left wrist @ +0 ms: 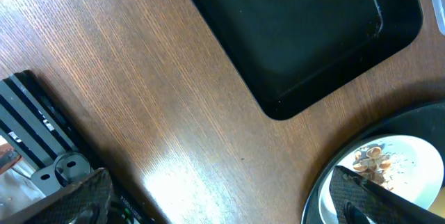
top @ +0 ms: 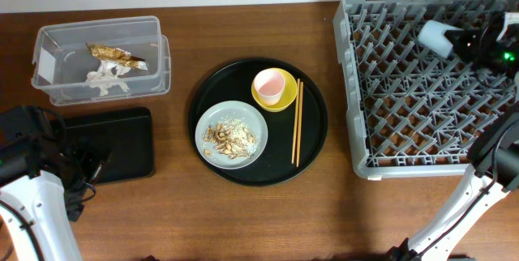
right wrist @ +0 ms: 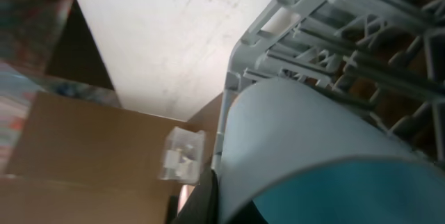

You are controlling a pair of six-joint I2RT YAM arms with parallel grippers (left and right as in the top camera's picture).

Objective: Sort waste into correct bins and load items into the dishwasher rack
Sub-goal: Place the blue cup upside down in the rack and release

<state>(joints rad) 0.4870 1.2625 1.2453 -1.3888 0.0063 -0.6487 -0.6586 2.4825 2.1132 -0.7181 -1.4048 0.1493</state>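
My right gripper [top: 464, 42] is shut on the small light-blue cup [top: 435, 37] and holds it tilted over the far right part of the grey dishwasher rack [top: 365, 91]. In the right wrist view the cup [right wrist: 313, 133] fills the frame in front of the rack [right wrist: 327, 36]. The grey plate [top: 212, 119] bearing food scraps [top: 229, 135], the yellow bowl [top: 284, 99] with the pink cup [top: 270, 87] in it, and the chopsticks [top: 297, 123] lie on the round black tray. The clear tub [top: 57, 50] holds the gold wrapper [top: 116, 55] and tissue [top: 105, 79]. My left gripper [left wrist: 222, 206] is open and empty over the table, by the near edge of the shallow black tray [left wrist: 299, 36].
The round black tray [top: 312, 151] sits mid-table. The shallow black tray [top: 113, 143] lies just below the tub, next to my left arm [top: 32, 172]. Bare wood lies between the round tray and the rack.
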